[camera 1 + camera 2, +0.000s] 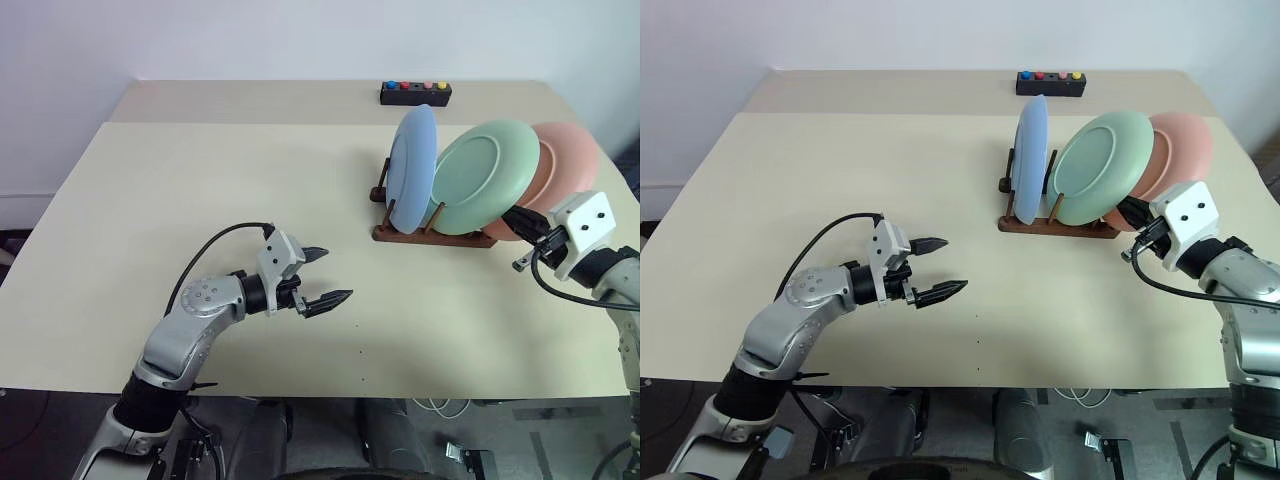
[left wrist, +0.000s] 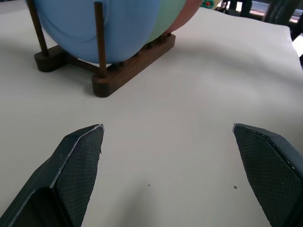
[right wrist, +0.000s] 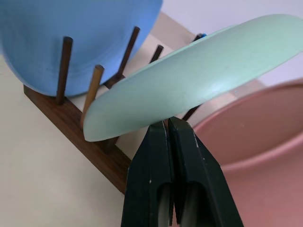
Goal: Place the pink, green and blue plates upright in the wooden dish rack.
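Plates stand in the wooden rack (image 1: 432, 235) at counter (image 1: 200, 180) right: blue (image 1: 413, 165), green (image 1: 487, 175), pink (image 1: 568, 160). Right hand (image 3: 171, 130), fingers pressed together and empty, sits between green and pink. Left hand (image 1: 328, 276) gapes wide, empty.

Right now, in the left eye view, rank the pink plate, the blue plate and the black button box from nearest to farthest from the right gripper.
1. The pink plate, at the rack's right end, right beside the shut right gripper.
2. The blue plate, at the left end of the wooden dish rack.
3. The black button box, at the table's far edge.
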{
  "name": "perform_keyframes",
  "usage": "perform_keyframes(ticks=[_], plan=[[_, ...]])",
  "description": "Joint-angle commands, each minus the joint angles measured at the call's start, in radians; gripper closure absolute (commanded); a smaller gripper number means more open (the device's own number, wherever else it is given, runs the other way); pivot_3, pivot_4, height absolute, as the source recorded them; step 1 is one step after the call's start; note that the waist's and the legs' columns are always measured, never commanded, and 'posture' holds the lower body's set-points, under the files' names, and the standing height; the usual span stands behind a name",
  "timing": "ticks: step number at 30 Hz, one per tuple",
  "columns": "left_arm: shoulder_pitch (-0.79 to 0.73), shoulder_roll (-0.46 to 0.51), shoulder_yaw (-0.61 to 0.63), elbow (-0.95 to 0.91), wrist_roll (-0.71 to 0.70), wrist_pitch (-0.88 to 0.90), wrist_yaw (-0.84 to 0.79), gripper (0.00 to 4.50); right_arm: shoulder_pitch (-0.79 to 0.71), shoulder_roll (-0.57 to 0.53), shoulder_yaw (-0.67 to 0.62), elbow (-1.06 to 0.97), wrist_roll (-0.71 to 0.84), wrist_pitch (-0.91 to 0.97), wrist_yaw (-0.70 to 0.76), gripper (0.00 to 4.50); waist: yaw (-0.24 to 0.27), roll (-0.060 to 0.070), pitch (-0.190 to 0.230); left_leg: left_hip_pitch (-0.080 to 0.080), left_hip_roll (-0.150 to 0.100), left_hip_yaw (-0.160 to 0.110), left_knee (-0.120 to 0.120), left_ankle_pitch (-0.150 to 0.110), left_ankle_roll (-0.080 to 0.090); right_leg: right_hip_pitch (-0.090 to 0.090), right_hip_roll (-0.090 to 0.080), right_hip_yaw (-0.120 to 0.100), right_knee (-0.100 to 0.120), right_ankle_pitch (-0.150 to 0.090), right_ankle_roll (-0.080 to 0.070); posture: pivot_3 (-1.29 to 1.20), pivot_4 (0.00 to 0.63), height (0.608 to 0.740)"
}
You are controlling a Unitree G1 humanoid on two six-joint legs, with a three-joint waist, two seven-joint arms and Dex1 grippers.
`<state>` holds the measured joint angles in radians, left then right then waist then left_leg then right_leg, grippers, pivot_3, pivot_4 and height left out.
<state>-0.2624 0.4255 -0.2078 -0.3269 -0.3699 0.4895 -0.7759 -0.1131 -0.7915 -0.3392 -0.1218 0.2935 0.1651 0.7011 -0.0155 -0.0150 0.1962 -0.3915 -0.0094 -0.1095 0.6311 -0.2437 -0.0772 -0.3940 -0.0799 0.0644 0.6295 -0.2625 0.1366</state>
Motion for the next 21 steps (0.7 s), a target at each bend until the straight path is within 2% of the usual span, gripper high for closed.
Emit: perform_keyframes(ticks=[1,14,21], plan=[[0.006,0.004,0.022,-0.052,-0.014,-0.001,0.010,0.00,-0.006,-0.001,-0.014,-0.012,0.006,-0.023,0.010,4.45,0.000,0.000,0.000,0.000,0.000,0.000,0.000,0.000,0.000,0.000,0.000,0.000,0.000,0.000,0.000,0.00,0.150,0.734],[-0.001,0.002,0.010,-0.040,-0.017,-0.006,0.017,0.00,-0.029,0.028,0.041,-0.099,0.022,-0.034,0.026,4.45,-0.001,0.000,0.000,0.000,0.000,0.000,0.000,0.000,0.000,0.000,0.000,0.000,0.000,0.000,0.000,0.00,0.150,0.734],[-0.011,-0.003,0.002,-0.024,-0.012,-0.011,0.011,0.00,-0.022,0.012,-0.004,-0.090,-0.002,-0.045,0.001,4.45,0.001,0.000,0.000,0.000,0.000,0.000,0.000,0.000,0.000,0.000,0.000,0.000,0.000,0.000,0.000,0.00,0.150,0.734]])
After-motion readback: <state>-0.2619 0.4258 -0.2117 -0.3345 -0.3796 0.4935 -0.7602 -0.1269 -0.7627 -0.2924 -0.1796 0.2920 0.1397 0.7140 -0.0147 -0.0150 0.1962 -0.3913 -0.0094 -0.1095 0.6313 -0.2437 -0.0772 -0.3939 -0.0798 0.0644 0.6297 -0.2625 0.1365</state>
